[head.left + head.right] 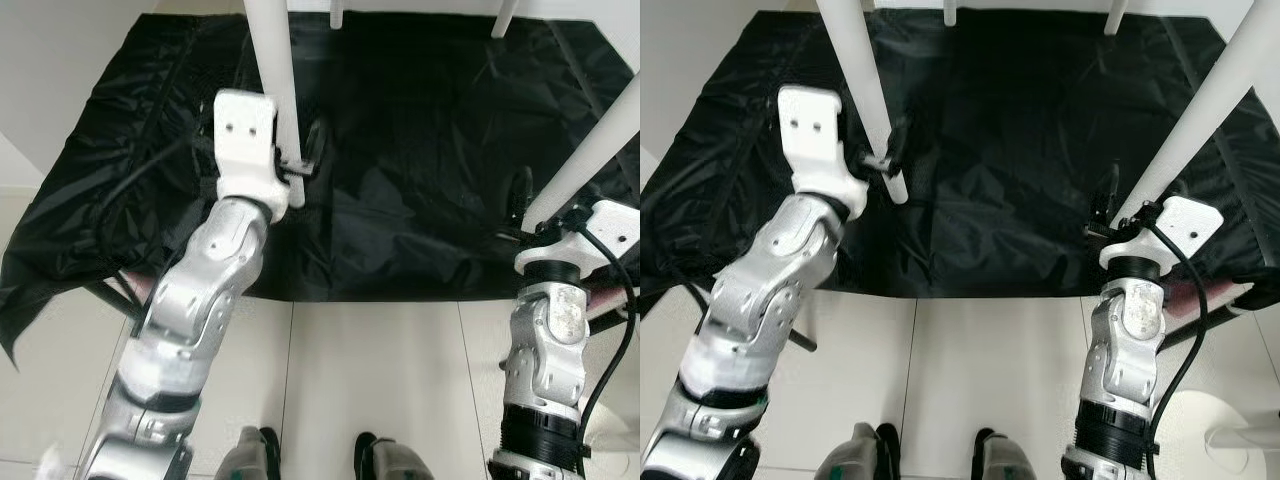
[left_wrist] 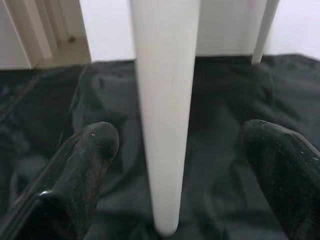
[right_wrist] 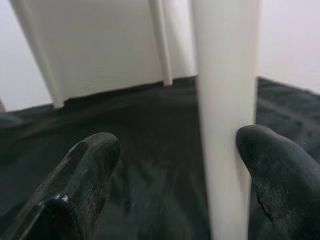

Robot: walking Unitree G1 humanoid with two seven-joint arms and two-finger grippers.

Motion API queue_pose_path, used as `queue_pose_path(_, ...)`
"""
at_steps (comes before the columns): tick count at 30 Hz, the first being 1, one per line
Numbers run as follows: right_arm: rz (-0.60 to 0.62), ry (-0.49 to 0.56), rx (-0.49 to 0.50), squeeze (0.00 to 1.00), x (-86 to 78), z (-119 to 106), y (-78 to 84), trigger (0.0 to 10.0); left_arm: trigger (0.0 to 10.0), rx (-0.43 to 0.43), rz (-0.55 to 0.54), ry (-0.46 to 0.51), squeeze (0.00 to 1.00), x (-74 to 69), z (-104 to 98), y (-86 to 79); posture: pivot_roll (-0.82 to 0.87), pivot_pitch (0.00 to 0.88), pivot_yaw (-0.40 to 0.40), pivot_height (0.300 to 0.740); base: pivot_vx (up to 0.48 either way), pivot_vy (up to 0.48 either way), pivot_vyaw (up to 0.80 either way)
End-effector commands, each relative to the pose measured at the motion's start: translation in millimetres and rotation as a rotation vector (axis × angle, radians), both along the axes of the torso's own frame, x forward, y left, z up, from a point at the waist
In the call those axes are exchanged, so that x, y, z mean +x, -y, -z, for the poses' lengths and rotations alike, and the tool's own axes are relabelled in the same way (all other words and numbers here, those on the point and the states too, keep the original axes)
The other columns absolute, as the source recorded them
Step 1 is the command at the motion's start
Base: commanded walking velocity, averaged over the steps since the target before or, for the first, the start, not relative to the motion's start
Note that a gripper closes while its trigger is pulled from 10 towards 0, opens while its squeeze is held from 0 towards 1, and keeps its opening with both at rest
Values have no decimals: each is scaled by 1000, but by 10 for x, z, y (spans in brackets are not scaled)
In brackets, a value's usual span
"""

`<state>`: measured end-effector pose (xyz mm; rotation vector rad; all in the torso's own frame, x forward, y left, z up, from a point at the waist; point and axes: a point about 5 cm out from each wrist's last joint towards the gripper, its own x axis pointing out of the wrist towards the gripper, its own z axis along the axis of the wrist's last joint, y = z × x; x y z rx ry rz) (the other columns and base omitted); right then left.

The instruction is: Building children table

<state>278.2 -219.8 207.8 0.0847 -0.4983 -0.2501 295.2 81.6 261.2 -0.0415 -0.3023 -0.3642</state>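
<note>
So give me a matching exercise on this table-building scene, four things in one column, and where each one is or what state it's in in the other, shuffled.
Things:
1. left pincer
2. right pincer
3. black sheet
4. far table legs

Place or state:
A. spread over a table top under the table legs
B. open, one finger touching a white leg
C. standing at the back edge of the sheet
D. open, with a white leg between its fingers, neither touching it

Pairs: 1-D, 2-B, 3-A, 4-C
</note>
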Motion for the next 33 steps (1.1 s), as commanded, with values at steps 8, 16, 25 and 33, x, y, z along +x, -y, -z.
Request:
queue_pose_path(8, -46, -59, -58, 0, -58, 169, -127, 10000, 10000, 62, 163, -64, 0, -212, 383, -25, -48, 194, 48, 740, 0, 0, 0)
queue_pose_path(16, -206, -130, -183, 0, -96, 396, -341, 10000, 10000, 171, 231, -94, 0, -396, 808, -65, -46, 185, 47, 740, 0, 0, 0)
queue_pose_path(25, -651, -250, -407, 0, -245, 708, -677, 10000, 10000, 362, 319, -66, 0, -605, 1105, -151, -50, 183, 47, 740, 0, 0, 0)
queue_pose_path(33, -959, -374, -566, 0, -426, 1013, -753, 10000, 10000, 427, 460, -99, 0, -780, 1321, -229, -39, 184, 29, 740, 0, 0, 0)
